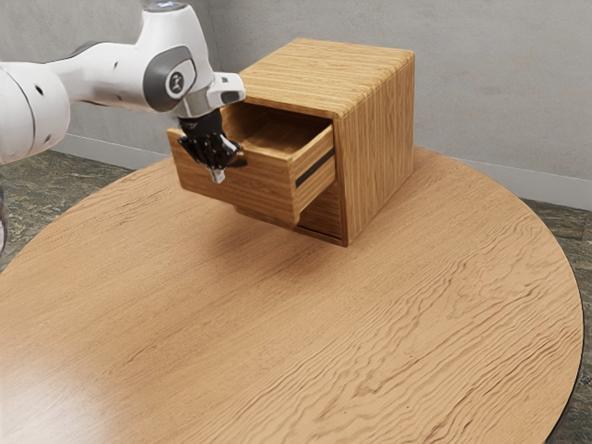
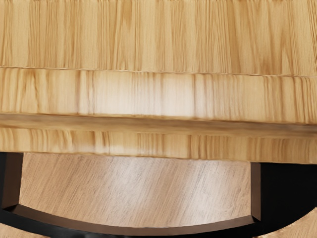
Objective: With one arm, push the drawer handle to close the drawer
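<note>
Drawer [image 1: 264,190] first: it juts from the upper part of the cabinet, open. Grey walls [image 1: 490,83] stand behind a round wooden table [image 1: 370,351]. On that sits the wooden cabinet [image 1: 381,148], with a shadowed lower front [image 1: 321,215] beneath the drawer. The white arm [image 1: 102,76] comes from the exterior view's left; its black gripper [image 1: 220,165] stands before the drawer, covering part of its face. I can't tell how far open it is, or whether it grips the curved dark handle [image 2: 138,231].
</note>
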Robot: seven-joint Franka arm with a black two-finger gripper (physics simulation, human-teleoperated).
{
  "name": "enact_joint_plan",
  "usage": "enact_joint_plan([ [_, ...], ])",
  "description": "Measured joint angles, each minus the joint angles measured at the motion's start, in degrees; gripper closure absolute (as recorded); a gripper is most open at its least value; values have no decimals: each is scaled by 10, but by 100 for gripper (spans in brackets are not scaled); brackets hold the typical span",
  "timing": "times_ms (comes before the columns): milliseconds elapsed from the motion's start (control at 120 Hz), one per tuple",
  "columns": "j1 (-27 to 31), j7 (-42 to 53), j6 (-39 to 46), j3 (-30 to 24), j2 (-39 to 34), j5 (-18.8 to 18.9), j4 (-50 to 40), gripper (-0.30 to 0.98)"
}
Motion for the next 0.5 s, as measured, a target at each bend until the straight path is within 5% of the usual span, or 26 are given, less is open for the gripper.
enact_joint_plan([
  [500, 45, 6, -13, -58, 84, -2, 129, 79],
])
